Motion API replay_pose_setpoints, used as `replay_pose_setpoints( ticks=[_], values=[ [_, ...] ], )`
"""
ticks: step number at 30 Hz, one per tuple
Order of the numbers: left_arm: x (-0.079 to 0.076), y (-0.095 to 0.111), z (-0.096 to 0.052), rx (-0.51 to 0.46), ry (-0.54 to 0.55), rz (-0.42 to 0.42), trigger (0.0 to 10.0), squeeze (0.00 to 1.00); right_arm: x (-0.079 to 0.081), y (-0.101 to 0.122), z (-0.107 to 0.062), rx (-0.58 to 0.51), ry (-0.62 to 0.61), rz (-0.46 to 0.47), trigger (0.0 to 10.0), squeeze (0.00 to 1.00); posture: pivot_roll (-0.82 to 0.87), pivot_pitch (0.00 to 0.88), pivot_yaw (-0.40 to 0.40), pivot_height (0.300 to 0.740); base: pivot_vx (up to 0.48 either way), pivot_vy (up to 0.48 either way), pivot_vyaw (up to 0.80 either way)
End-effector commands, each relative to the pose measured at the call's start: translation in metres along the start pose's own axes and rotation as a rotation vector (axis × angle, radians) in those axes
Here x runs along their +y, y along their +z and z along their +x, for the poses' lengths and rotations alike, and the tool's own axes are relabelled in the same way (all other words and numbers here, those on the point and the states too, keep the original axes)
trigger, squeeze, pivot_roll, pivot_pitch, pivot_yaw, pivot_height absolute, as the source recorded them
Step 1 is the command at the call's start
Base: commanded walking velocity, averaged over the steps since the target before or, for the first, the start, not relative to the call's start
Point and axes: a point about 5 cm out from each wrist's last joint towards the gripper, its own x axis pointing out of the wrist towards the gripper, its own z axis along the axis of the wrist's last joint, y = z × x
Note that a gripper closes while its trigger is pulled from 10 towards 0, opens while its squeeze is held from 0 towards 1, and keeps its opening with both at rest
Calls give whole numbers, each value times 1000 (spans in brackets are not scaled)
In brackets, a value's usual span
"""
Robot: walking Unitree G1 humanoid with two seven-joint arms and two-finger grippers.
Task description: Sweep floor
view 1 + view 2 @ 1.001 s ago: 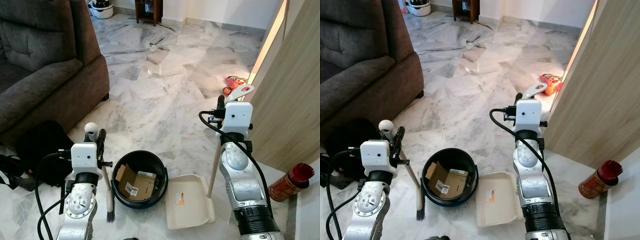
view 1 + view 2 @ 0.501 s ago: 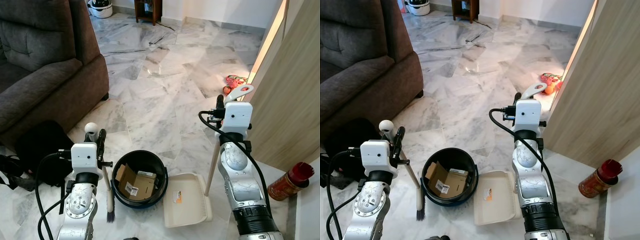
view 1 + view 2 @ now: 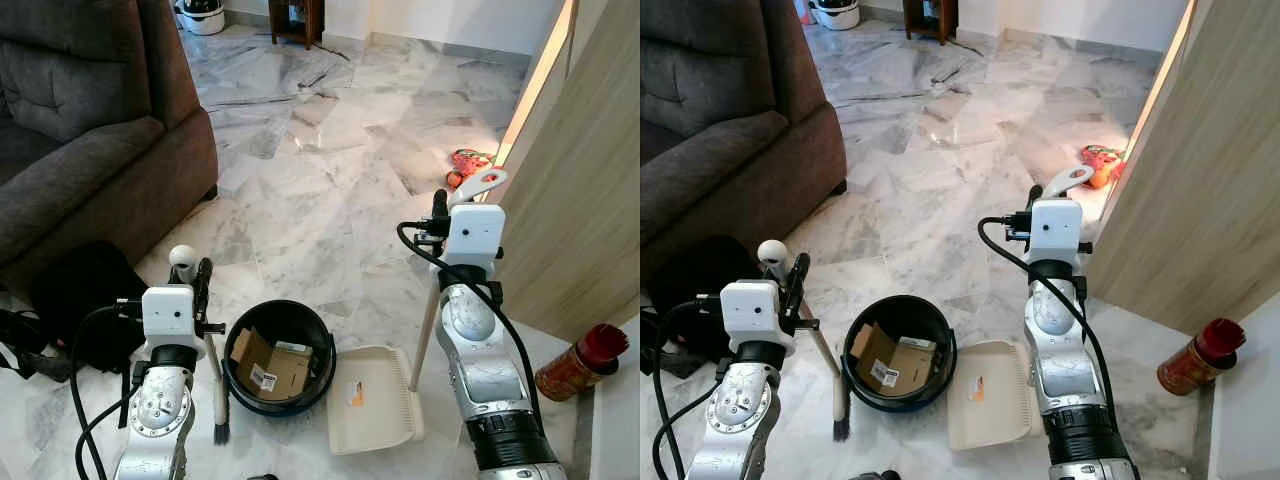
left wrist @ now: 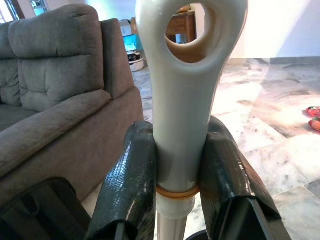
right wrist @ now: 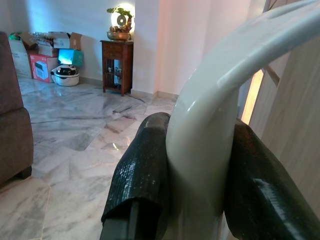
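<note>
On the marble floor (image 3: 330, 170) I saw my left gripper (image 4: 175, 185) clamped on the brush (image 3: 213, 375); my right gripper (image 5: 200, 165) clenched the dustpan (image 3: 372, 400) handle beside the bin (image 3: 280, 357).

left gripper (image 3: 203, 275) gripping brush (image 3: 214, 385) | right gripper (image 3: 441, 205) gripping dustpan (image 3: 371, 398) handle | bin (image 3: 280, 357) sitting between

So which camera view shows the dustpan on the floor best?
The left eye view: the whole cream dustpan lies unhidden beside the black bin, its handle rising to the right gripper. The right eye view hides part of the pan behind the right arm. The right wrist view has just the handle in the shut jaws.
</note>
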Motion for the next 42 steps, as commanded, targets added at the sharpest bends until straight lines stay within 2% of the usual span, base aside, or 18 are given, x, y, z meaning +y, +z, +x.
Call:
replay_pose_setpoints(
  ticks=[1,42],
  values=[
    [3,10,3,-46,4,2,10000,0,3,7,1,-38,10,15,10000,0,126,137,40,740,0,0,0],
    [1,10,5,-53,1,-4,10000,0,4,4,1,-36,19,23,10000,0,122,117,37,740,-268,0,0]
  ],
)
